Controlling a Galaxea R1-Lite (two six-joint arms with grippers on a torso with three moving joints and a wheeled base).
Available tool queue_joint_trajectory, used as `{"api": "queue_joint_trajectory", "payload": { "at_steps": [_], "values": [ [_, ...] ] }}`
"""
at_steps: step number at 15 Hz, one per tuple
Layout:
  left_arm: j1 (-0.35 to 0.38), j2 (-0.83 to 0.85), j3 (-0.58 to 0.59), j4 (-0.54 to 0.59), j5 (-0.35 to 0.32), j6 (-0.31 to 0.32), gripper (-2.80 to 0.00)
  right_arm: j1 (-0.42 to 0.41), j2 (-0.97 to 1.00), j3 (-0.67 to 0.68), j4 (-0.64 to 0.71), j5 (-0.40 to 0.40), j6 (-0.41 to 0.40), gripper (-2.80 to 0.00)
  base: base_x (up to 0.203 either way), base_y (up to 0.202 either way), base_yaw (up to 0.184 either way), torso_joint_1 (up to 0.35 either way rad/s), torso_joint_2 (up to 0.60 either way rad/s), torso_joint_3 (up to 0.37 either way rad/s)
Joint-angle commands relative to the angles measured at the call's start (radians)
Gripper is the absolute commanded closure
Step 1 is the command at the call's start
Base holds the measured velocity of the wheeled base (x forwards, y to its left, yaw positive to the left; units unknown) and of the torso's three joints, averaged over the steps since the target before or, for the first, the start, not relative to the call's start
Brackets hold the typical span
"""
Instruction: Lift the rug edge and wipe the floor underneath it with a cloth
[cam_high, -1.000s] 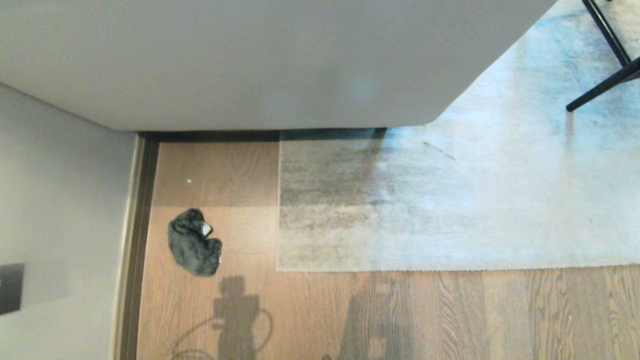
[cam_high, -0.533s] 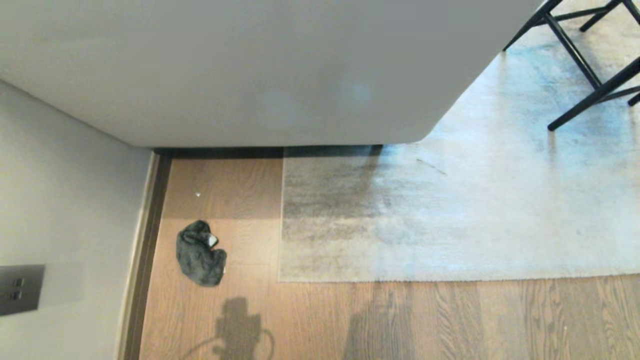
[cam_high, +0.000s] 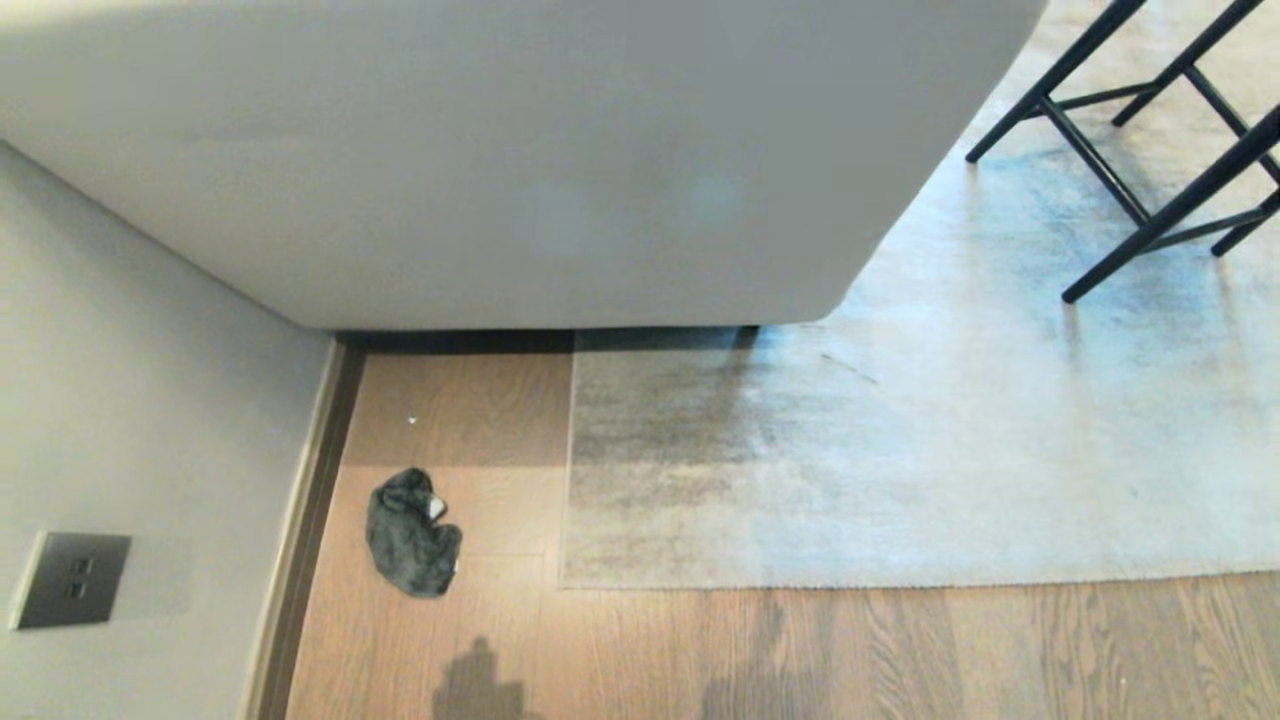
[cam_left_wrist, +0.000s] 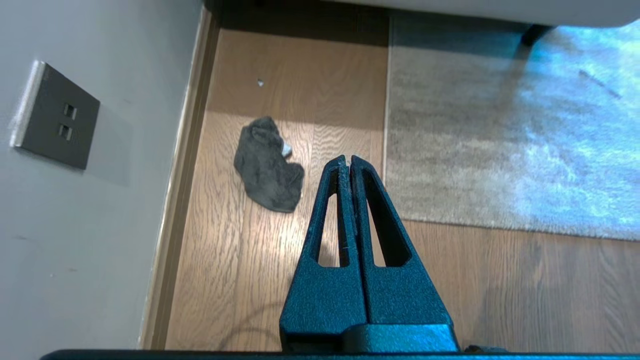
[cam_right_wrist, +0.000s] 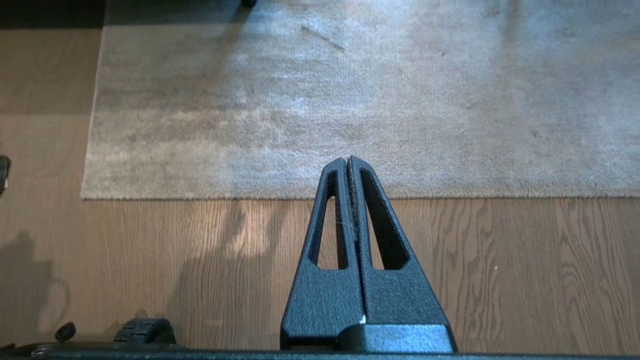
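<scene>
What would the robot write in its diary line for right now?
cloth: crumpled on floor, beside rug edge | rug: flat | left gripper: shut, empty | right gripper: shut, empty | wiping: not started

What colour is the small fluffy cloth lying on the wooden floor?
Dark grey cloth; clearest in the left wrist view.

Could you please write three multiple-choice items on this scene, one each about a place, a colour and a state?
1. Where does the cloth lie?
A. On the rug
B. On the floor between the wall and the rug edge
C. Under the chair

2. What colour is the cloth?
A. Dark grey
B. Red
C. White

3. How does the left end effector stand?
A. Open
B. Shut on the cloth
C. Shut and empty

Key: 1 B, it lies on bare planks beside the rug; 2 A, the head view shows dark grey fluff; 3 C, its fingers meet with nothing between them.
</scene>
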Motion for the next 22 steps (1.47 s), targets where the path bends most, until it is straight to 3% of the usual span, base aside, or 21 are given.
{"api": "queue_joint_trajectory", "payload": {
  "at_steps": [1, 22],
  "values": [
    [0.000, 0.000, 0.000, -0.001, 0.001, 0.000, 0.00, 0.000, 0.001, 0.000, 0.000, 0.000, -0.001, 0.00, 0.000, 0.000, 0.000, 0.007, -0.01, 0.212],
    [0.000, 0.000, 0.000, 0.001, 0.001, 0.000, 0.00, 0.000, 0.001, 0.000, 0.000, 0.000, -0.001, 0.00, 0.000, 0.000, 0.000, 0.002, 0.00, 0.200]
  ]
}}
